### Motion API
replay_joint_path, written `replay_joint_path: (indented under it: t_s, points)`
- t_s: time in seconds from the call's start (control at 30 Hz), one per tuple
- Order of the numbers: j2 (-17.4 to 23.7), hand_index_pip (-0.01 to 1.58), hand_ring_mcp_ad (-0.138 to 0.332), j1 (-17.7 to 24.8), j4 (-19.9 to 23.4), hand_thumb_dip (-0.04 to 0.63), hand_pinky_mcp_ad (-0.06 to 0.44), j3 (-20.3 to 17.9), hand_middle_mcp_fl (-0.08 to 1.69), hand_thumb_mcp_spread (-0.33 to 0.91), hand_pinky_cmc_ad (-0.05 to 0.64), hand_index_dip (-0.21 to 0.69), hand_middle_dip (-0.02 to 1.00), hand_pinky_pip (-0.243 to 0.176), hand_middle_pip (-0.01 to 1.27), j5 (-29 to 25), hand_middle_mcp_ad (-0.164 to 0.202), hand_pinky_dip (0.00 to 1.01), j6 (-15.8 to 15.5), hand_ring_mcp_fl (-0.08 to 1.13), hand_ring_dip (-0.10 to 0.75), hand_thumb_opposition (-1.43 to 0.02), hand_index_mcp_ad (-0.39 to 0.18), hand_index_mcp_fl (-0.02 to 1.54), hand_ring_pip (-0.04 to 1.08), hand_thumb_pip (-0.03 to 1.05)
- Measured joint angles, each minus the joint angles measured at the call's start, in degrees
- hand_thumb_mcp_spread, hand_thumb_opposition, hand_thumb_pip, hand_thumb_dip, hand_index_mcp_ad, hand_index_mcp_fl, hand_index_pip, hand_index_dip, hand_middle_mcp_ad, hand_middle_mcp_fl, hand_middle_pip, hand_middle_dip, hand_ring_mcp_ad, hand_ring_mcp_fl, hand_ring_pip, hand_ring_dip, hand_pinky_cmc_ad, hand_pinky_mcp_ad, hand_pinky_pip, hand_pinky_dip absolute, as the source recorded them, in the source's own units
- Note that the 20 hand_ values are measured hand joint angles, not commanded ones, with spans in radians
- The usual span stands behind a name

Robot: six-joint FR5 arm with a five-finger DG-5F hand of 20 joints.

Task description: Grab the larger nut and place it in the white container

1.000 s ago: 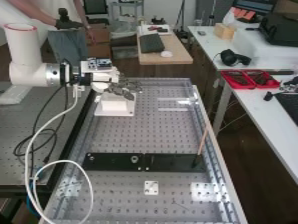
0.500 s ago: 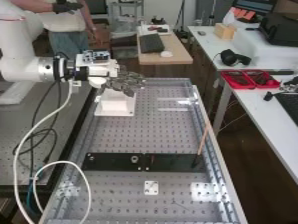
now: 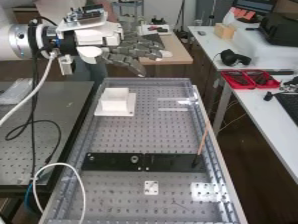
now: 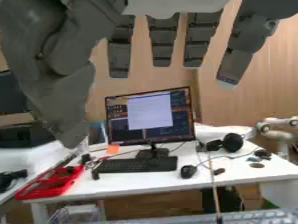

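Hand (image 3: 98, 37) is lifting away from the container (image 3: 115, 101), fingers spread, empty; we are judging placement still to come, the next move calling for a reach to the larger nut on the bar.

Container (image 3: 116, 104) behind flat bar (image 3: 169, 162), smaller nut (image 3: 91, 158) left of larger nut, both on bar

I hold my hand (image 3: 136, 50) above the far end of the perforated bench (image 3: 120, 135), its fingers extended. Below it in the view, the white container (image 3: 116, 102) stands on the bench. Farther toward the camera from my hand lies the black bar (image 3: 116, 163), bearing the smaller nut (image 3: 91, 158) and the larger nut. A thin stick (image 3: 203, 140) slants upward beside them; red trays (image 3: 241, 80) sit well to my hand's right.
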State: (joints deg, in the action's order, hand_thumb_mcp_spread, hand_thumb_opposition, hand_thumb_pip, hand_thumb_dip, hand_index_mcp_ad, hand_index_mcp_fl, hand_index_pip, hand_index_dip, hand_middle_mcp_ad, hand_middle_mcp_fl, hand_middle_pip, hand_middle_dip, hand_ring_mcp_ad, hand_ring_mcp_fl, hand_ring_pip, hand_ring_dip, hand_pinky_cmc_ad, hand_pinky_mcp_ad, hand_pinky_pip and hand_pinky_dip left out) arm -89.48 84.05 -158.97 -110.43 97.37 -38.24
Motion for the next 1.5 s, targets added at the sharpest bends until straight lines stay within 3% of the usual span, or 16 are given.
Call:
replay_joint_path:
  t_s: [0.1, 0.23, 0.6, 1.0, 1.5]
  points:
    - [0.0, 0.44, 0.154, -2.4, -2.5, 0.208, 0.291, 3.4, 0.01, 0.21, 0.328, -0.182, 0.22, -0.105, 0.14, 0.0, 0.073, 0.75, -0.9, 0.0, 0.117, -0.84, -0.14, 0.02, 0.14, 0.68]
    - [0.0, 0.37, 0.164, -3.1, -5.0, 0.204, 0.314, 6.0, 0.01, 0.19, 0.353, -0.168, 0.24, -0.105, 0.14, -2.7, 0.075, 0.75, -2.6, 0.0, 0.131, -0.83, -0.143, 0.02, 0.13, 0.68]
    - [-2.2, 0.34, 0.162, -2.7, -7.7, 0.204, 0.314, 10.5, 0.01, 0.19, 0.365, -0.148, 0.25, -0.108, 0.14, -9.7, 0.075, 0.72, -3.6, 0.0, 0.134, -0.82, -0.136, 0.04, 0.12, 0.68]
    - [-4.9, 0.34, 0.164, -3.7, -11.1, 0.204, 0.314, 14.2, 0.01, 0.19, 0.363, -0.148, 0.25, -0.105, 0.14, -7.7, 0.075, 0.72, -2.4, 0.0, 0.141, -0.82, -0.138, 0.05, 0.1, 0.68]
    - [-5.8, 0.35, 0.162, -3.9, -13.3, 0.204, 0.314, 15.6, 0.01, 0.19, 0.379, -0.148, 0.25, -0.105, 0.14, -6.0, 0.075, 0.7, -4.2, 0.0, 0.15, -0.82, -0.138, 0.05, 0.09, 0.68]
